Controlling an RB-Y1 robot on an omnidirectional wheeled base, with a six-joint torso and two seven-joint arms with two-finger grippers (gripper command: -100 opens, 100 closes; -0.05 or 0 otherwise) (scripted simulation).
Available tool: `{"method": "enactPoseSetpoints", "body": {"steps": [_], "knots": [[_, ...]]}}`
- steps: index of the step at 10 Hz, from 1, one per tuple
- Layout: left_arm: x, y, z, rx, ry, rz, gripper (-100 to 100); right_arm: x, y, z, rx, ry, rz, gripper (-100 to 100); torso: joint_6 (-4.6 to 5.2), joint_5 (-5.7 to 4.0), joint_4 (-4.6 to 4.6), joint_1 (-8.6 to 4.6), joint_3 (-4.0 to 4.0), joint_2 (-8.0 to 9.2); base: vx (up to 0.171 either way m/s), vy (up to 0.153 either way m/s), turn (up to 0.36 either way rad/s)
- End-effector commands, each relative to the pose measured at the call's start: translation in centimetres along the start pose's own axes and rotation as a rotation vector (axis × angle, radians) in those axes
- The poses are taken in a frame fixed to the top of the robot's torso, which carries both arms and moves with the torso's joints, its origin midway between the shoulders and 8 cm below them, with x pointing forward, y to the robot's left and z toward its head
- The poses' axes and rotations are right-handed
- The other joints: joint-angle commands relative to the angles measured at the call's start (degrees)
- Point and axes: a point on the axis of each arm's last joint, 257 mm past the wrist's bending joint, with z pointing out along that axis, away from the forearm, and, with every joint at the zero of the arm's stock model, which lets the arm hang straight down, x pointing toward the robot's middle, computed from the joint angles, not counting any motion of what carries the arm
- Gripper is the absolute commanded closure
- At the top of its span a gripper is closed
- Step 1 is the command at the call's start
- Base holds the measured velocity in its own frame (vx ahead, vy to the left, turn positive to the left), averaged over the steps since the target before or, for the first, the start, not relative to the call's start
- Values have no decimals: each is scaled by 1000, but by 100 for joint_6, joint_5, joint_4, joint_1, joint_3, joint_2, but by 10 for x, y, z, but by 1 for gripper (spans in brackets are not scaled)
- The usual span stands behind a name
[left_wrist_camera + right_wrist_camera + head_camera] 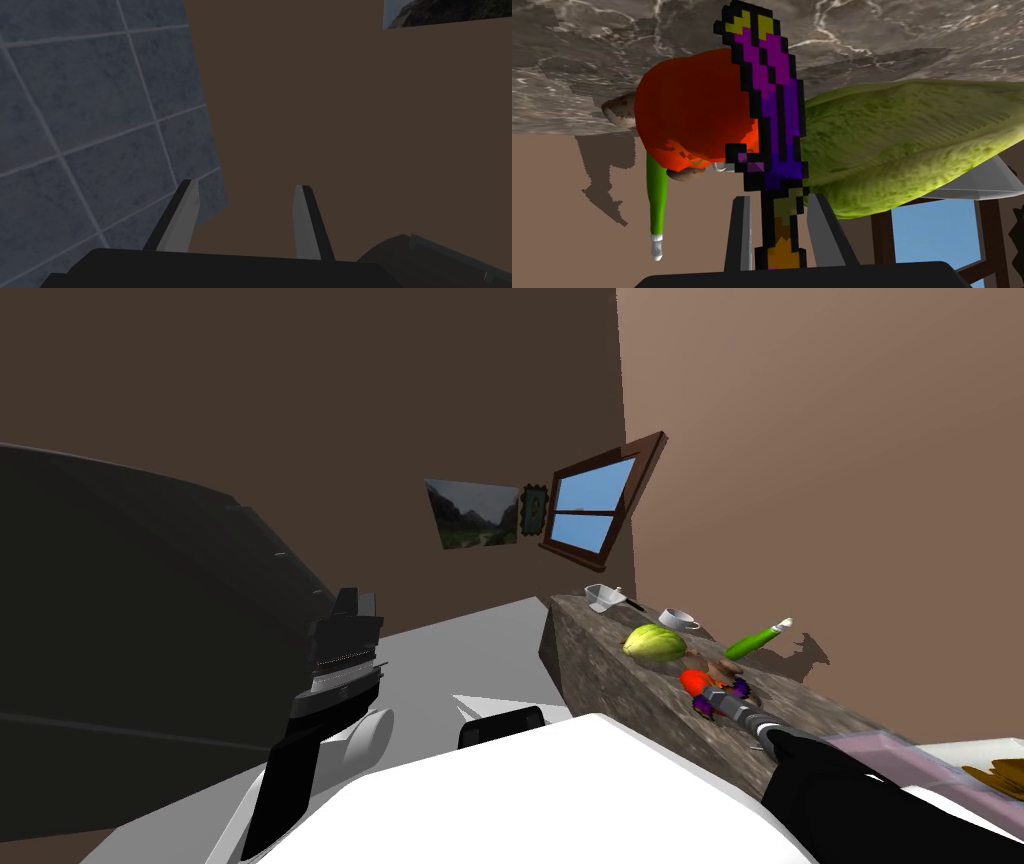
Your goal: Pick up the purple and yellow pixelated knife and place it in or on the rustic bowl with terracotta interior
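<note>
"So, which way did the purple and yellow pixelated knife [772,115] lie from your pincer?"

"Straight out along it. My right pincer [778,199] was clenched on the yellowish handle end, a grey finger pressing each side. The knife's long axis ran in line with the fingers, with the tip farthest from me."

"And the orange-red thing?"

"The solid, rounded orange-red thing [687,115] sat on the grey marbled stone tabletop [587,60], right behind the blade. A wrinkled green cabbage [902,145] lay close beside it. Whether blade and thing touched, I could not tell. I judged the placing would turn on carrying that tip over the bowl's rim."

"Your other arm?"

"The left pincer [246,192] hung released and empty at my left, well apart from the tabletop. The right was far nearer."
</note>
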Motion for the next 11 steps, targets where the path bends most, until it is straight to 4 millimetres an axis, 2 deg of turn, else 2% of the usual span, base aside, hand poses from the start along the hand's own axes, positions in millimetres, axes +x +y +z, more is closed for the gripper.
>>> {"method": "enactPoseSetpoints", "body": {"steps": [1, 3, 4, 5, 6, 7, 8, 11], "knots": [[0, 0, 0, 0, 0, 0, 0, 0, 0, 0, 0, 0, 0, 100, 0, 0, 0, 0, 0, 0, 0, 0, 0], [0, 0, 0, 0, 0, 0, 0, 0, -1, 0, 1, -1, -1, 100, -2, -5, 1, -1, 1, 1, 0, 0, 0], [0, 0, 0, 0, 0, 0, 0, 0, -1, 0, 1, -1, -1, 0, -2, -6, 1, -1, 1, 0, 0, 0, 0], [0, 0, 0, 0, 0, 0, 0, -2, 3, -5, -2, 5, -5, 100, -3, -6, 1, -1, 1, 0, -11, 24, -49], [0, 0, 0, 0, 0, 0, 0, -2, 2, -3, -2, 1, -4, 100, 1, -3, 1, 10, 3, 5, -7, 17, -18], [0, 0, 0, 0, 0, 0, 0, -2, 2, -3, -2, 2, -4, 0, -1, -3, 2, 8, 3, 4, 0, 0, 0], [0, 0, 0, 0, 0, 0, 0, -12, -1, -10, 5, -18, -11, 100, -2, -4, 1, 3, 1, 2, -108, 14, -91], [0, 0, 0, 0, 0, 0, 0, -29, -7, -22, 19, -47, -25, 100, 21, 1, 18, 4, 53, 93, -215, -2, -101]]}}
